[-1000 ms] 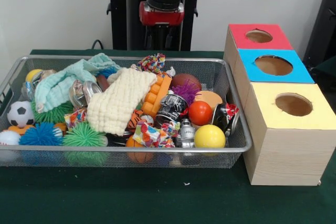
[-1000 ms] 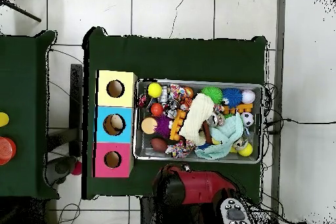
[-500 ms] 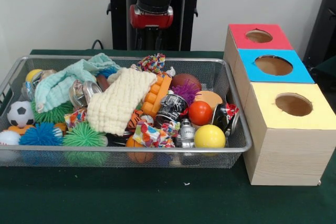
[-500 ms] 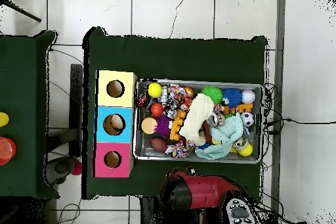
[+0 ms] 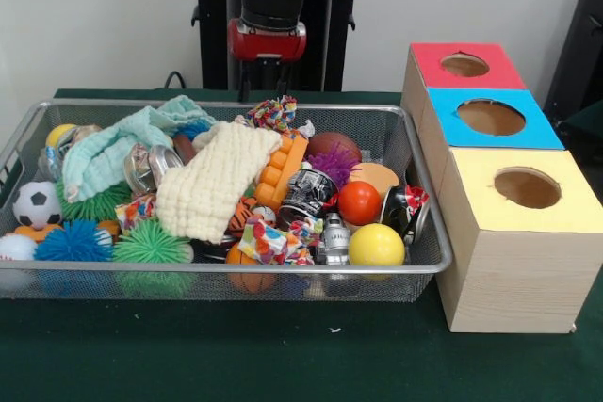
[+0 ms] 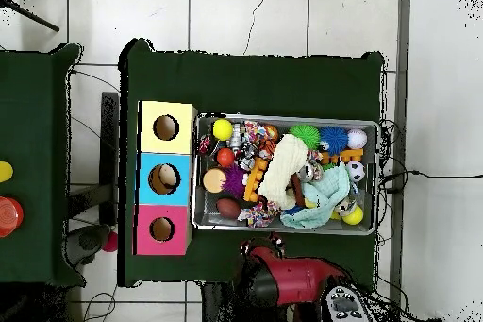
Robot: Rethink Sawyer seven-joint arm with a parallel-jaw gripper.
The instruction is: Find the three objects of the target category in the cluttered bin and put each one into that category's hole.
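Bin full; claw behind it

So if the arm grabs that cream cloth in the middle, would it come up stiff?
Probably not. The cream cloth drapes over the toys beneath it, so it likely sags. It looks light, and its waffle weave may snag the orange block beside it.

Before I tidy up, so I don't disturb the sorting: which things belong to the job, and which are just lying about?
Job: gripper, mesh bin, its clutter such as yellow ball and cream cloth, wooden box with three holes.
Lying about: red object and yellow object on the side table.
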